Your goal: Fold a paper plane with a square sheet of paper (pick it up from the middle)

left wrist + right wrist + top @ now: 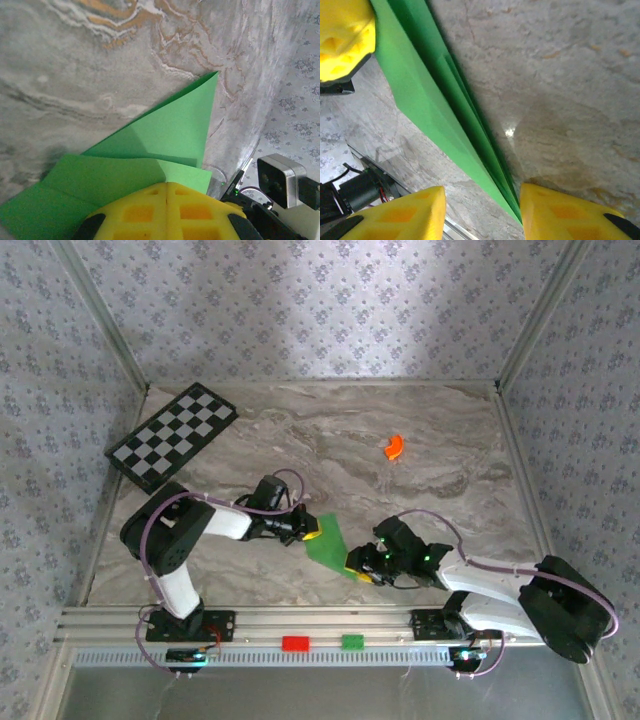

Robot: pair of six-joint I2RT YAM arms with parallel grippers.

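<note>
The green paper [328, 540] is folded into a pointed, layered shape and lies low over the marble table between the two arms. In the left wrist view the paper [170, 125] spreads out ahead of my left gripper [167, 200], with a crease running to the seam between the fingers. The yellow fingers are pressed together on its near part. My left gripper [312, 531] sits at the paper's left edge. My right gripper [357, 565] stands open at the near tip. The narrow end of the paper [420, 95] runs between the fingers, close to the right finger [570, 215].
A black-and-white checkered board [172, 435] lies at the far left. A small orange curved piece [394, 447] is at the far right. A red block [295, 643] and a tiny green block [352, 642] sit on the front rail. Patterned walls enclose the table.
</note>
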